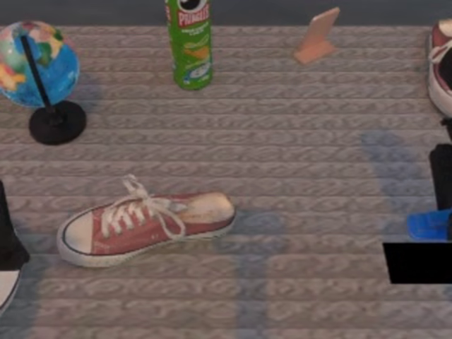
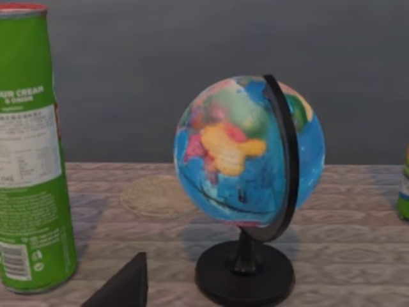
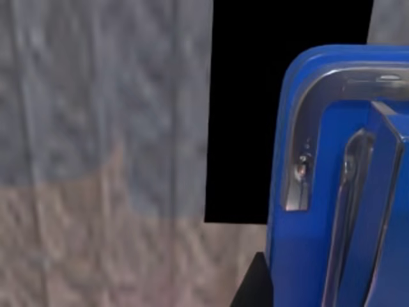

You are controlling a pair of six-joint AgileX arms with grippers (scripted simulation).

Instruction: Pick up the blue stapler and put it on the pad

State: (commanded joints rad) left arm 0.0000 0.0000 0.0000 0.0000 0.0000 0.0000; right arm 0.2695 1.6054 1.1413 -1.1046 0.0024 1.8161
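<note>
Blue stapler (image 3: pixel 339 179), close under our right wrist camera at the table's right edge, just beside the pad (image 1: pixel 418 263) (grip unseen, we cannot tell). Advice: centre it over the black rectangle before lowering.

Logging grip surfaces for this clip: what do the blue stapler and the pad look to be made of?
Blue stapler: apparently glossy moulded plastic, with a shiny, seemingly metal strip along its inner edge. Pad: flat matte black, no sheen or texture; material unclear.
</note>
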